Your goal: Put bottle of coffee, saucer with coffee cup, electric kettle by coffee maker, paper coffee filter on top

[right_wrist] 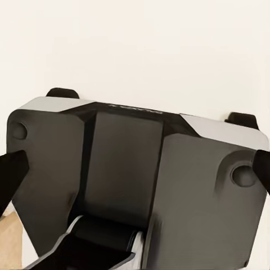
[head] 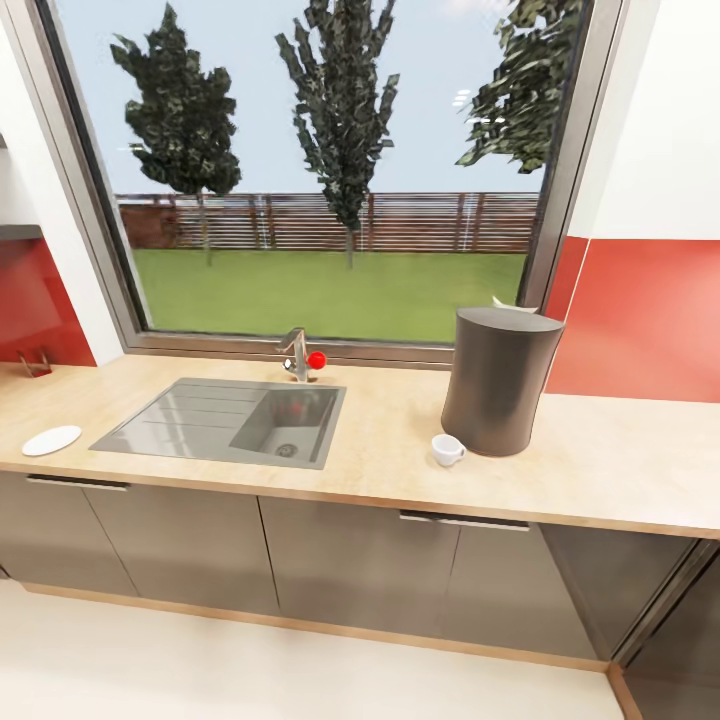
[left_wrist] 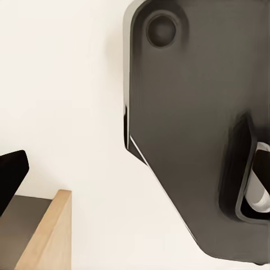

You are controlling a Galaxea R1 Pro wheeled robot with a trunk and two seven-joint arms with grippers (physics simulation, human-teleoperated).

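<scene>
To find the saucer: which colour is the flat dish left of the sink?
White; the saucer shows best in the head view.

- I am looking at a grey sink [head: 190, 425] sitting at about eight o'clock, its faucet [head: 297, 352] with a red knob [head: 317, 360] standing just behind it.
- I am seeing a window [head: 330, 170] spanning twelve o'clock, showing trees, fence and lawn.
- I am noticing grey cabinets [head: 330, 560] running along six o'clock.
</scene>
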